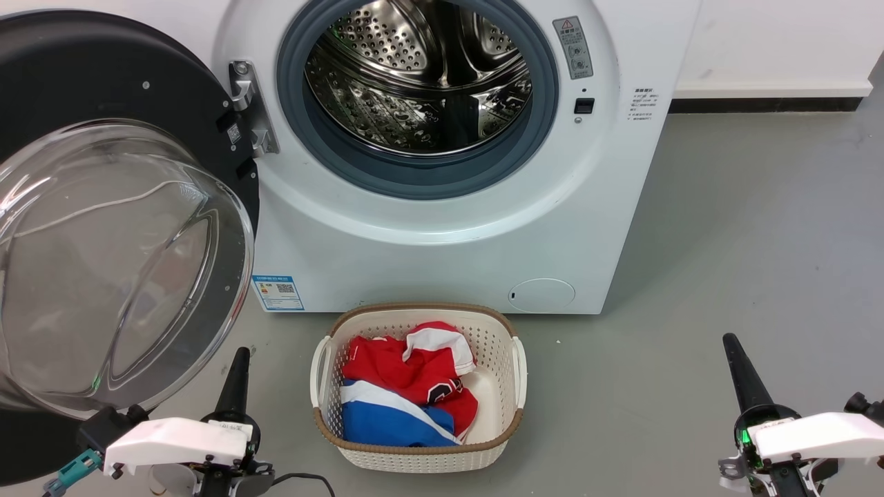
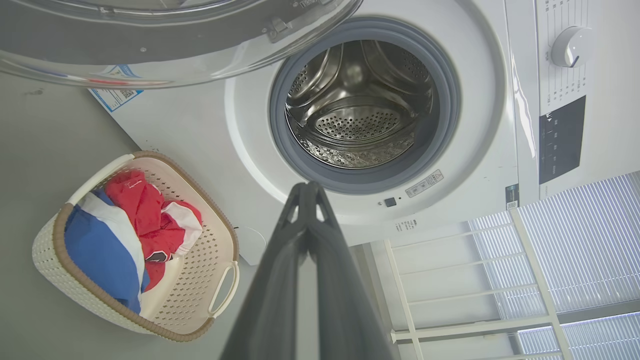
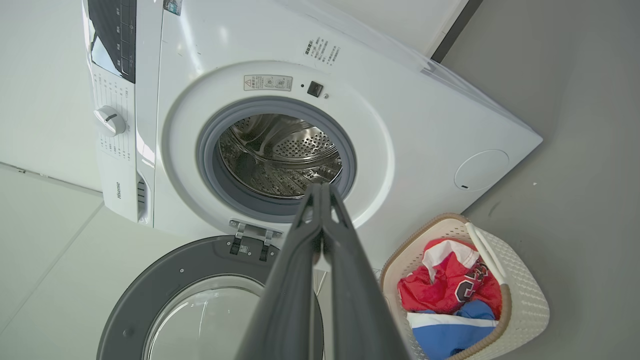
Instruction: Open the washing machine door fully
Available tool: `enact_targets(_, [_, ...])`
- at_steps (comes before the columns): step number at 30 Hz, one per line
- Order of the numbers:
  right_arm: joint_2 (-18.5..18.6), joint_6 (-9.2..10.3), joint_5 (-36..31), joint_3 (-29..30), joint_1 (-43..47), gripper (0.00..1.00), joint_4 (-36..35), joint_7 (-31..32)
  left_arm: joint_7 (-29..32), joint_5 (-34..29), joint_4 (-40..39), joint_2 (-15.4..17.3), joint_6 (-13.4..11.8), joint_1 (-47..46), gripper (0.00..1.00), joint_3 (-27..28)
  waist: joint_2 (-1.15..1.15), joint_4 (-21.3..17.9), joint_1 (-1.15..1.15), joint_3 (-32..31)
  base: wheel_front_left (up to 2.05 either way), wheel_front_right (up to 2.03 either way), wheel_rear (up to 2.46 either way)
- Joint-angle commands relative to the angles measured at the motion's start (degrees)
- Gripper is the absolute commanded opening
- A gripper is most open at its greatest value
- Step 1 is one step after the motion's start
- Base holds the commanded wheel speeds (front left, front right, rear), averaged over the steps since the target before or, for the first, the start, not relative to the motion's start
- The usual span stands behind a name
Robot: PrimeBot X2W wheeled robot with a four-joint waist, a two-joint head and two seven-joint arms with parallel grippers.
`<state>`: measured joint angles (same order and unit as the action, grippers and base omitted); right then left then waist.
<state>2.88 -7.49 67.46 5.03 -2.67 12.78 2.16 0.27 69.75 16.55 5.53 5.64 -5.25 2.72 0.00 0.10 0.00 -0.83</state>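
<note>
- White front-loading washing machine (image 1: 449,235): steel drum exposed, mouth unobstructed.
- Washing machine door (image 1: 117,262), large, round, glossy black with a clear bulging glass bowl: stands wide open on its hinge at the robot's left. Judged at or near full travel. Its far edge is cut off in the head view, so the stop cannot be confirmed.
- Cream perforated plastic basket (image 1: 414,459): on the floor before the machine, holding red, white and blue clothes.
- Left end effector (image 1: 240,359) and right end effector (image 1: 731,345): fingers pressed together, empty, low, touching nothing. Judged parked.

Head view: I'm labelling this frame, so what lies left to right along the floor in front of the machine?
left gripper → laundry basket → right gripper
</note>
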Motion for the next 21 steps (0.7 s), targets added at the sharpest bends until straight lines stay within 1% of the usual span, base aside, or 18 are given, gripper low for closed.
enact_targets(1, [0.0, -0.01, 1.7, 0.2, -1.3, 0.0, -0.3, 0.3, 0.4, 1.5, -0.7, 0.0, 0.5, -1.2, 0.0, 0.5, 0.0, 0.0, 0.0, 0.0, 0.0, 0.0, 0.0])
enact_targets(21, [0.0, 0.0, 11.9, 0.8, -2.5, 0.0, 0.4, 2.2, 3.1, 10.8, -1.5, -1.2, 1.1, -1.2, 0.0, 2.0, 0.0, 0.0, 0.0, 0.4, 0.0, 0.0, 0.0])
